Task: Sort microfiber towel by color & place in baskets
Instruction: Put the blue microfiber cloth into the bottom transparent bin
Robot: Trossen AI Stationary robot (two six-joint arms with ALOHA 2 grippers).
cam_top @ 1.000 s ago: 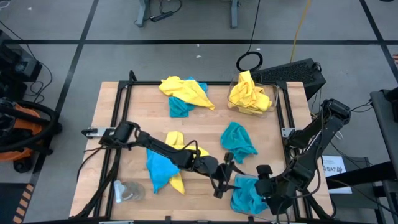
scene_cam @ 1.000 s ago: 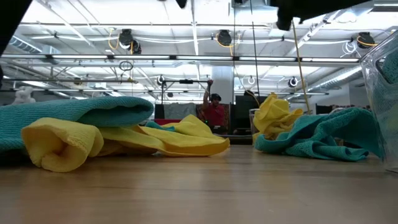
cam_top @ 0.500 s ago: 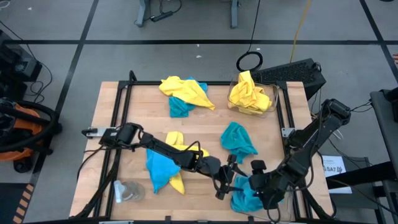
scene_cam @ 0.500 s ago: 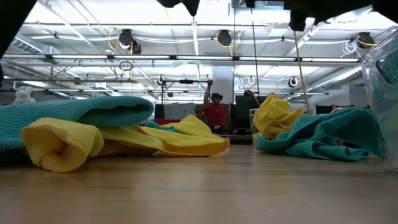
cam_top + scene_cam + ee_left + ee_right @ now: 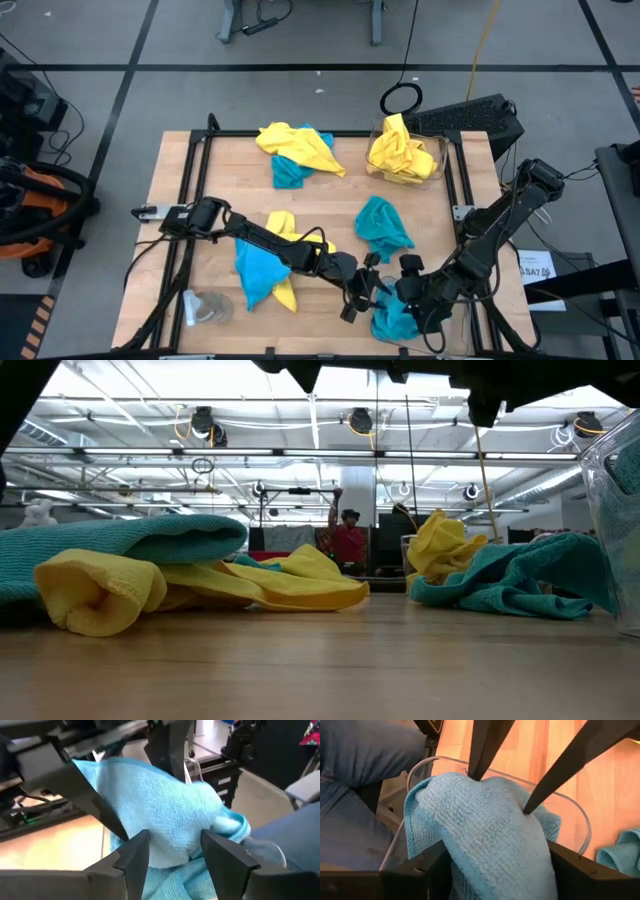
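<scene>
A turquoise towel (image 5: 392, 318) lies heaped in a clear basket (image 5: 420, 770) at the table's near right. My left gripper (image 5: 366, 290) reaches over it from the left and is closing on a hump of it (image 5: 170, 820). My right gripper (image 5: 406, 290) is open just right of it, one finger (image 5: 432, 870) on either side of the same towel (image 5: 495, 835); I cannot tell whether they touch it. A second clear basket (image 5: 432, 172) at the far right holds yellow towels (image 5: 400, 150). My left gripper has a raised fold of the turquoise towel (image 5: 497, 790) between its two fingers (image 5: 475, 755), which slant down from the table's left side. The fold stands up above the basket rim. The rest of the towel hangs and lies in the basket.
Loose towels lie on the table: a yellow and turquoise heap (image 5: 295, 150) at the far middle, a turquoise one (image 5: 383, 225) in the middle, a turquoise and yellow heap (image 5: 265, 265) under my left arm. A small clear round object (image 5: 205, 308) sits near left.
My right gripper has moved from over the near right basket toward the table's left, closing in on my left gripper and the turquoise towel. My left gripper has stayed at the basket's left edge.
</scene>
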